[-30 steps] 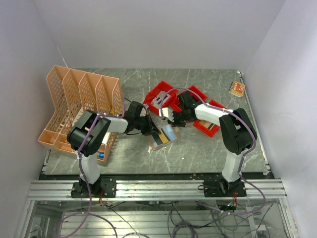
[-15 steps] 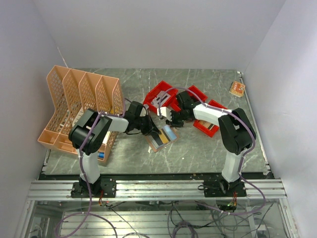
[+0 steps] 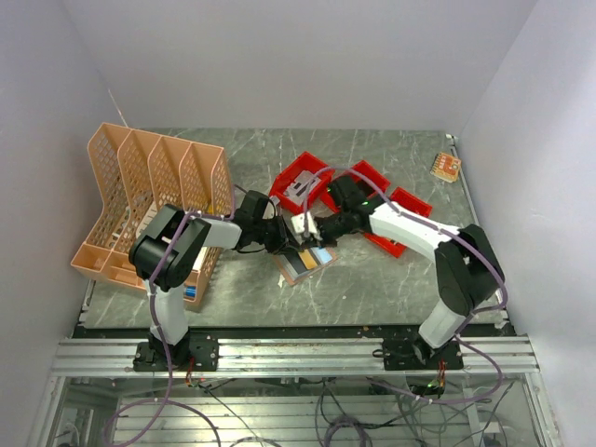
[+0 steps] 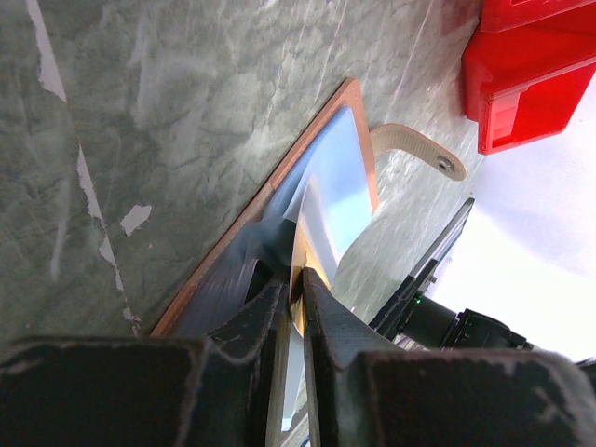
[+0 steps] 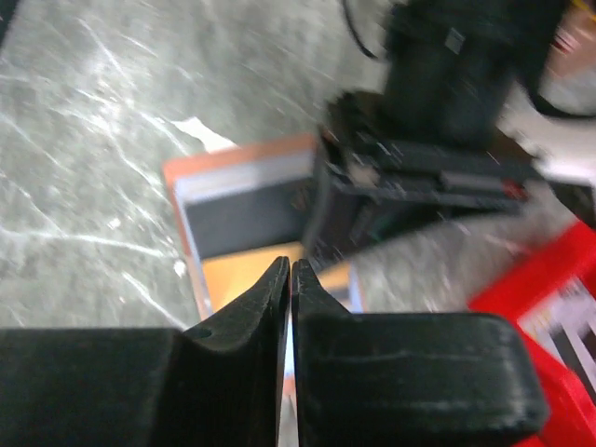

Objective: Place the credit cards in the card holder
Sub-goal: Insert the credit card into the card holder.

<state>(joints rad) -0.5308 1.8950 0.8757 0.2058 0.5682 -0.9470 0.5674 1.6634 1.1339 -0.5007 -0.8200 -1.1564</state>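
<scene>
Top external view: the card holder [image 3: 294,270] lies open on the table [image 3: 400,279], directly under the tips of both arms. The light blue card [image 3: 323,254] is in it, on the right gripper's [image 3: 307,229] side. That gripper's jaws are nearly shut and lifted clear of the holder, with no card visible between them. The left gripper's [image 3: 282,238] fingers [image 4: 261,321] stand nearly together at the holder's inner pocket; whether they pinch it I cannot tell. The cards should be light, stiff and slick, best held by a short edge and slid in flat. The holder looks soft and light and may skid or fold on the smooth stone-patterned top, so it needs pinning. Red bins [image 3: 303,177] crowd close beyond the right gripper, and a peach file rack [image 3: 149,182] stands behind the left.
</scene>
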